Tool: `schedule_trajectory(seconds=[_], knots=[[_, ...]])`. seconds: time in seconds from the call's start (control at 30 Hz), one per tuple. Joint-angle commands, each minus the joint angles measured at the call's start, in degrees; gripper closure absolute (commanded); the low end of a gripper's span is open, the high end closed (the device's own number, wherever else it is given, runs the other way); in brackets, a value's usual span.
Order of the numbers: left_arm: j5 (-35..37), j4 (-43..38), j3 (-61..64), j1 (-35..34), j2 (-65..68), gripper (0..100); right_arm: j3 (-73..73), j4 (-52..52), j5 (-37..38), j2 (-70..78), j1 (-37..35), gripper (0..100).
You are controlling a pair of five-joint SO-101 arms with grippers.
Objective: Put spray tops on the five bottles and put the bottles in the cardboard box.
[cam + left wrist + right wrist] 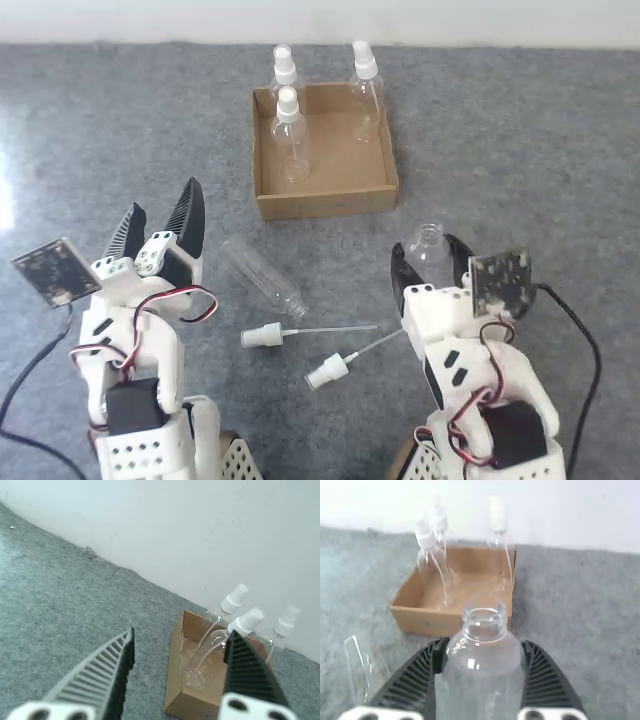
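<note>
Cardboard box [323,195] sits toward the far middle of the grey tabletop [530,150], open side up. Three clear bottles stand upright inside it, each already wearing a white spray top. One capped bottle [290,135] stands by the box's left wall, a second capped bottle [284,68] stands behind it at the far left, and a third capped bottle [366,95] stands at the far right.

In front of the box, off its near right corner, the right claw [484,652] is clamped on a fourth bottle [427,242]. Its black fingers [415,680] press on either side of the clear body, which stands upright with its threaded neck bare and open.

To the left of the box, the left claw [163,205] is raised over the tabletop. Its two fingers are spread wide apart and point toward the box and the white wall [200,530] behind it.

A fifth bottle [264,277], also uncapped, lies on its side on the tabletop between the two arms, near the box's front left corner. On the near side of it lie two loose spray tops, each trailing a thin dip tube. One spray top [264,336] lies with its tube running to the right. The other spray top [328,372] lies close to the right arm, its tube angled toward that arm.
</note>
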Motion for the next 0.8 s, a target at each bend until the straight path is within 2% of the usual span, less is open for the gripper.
schedule_trajectory(seconds=[0.0, 0.4, 0.53, 0.77], knots=[[-0.5, -1.8, -3.1, 0.3, -1.1, 73, 1.3, -3.6, -0.1, -2.9, -0.2, 98.2], [-0.7, -2.5, -3.5, -0.2, -1.1, 73, 10.5, -13.8, -0.1, -2.4, 0.1, 98.2], [-2.9, -2.8, -3.4, 0.2, -1.1, 73, 12.5, -16.4, -0.1, -2.4, 0.7, 98.2], [-4.2, -2.5, -5.5, 0.3, -1.1, 73, 16.5, -24.0, -0.4, -2.5, 10.2, 98.2]])
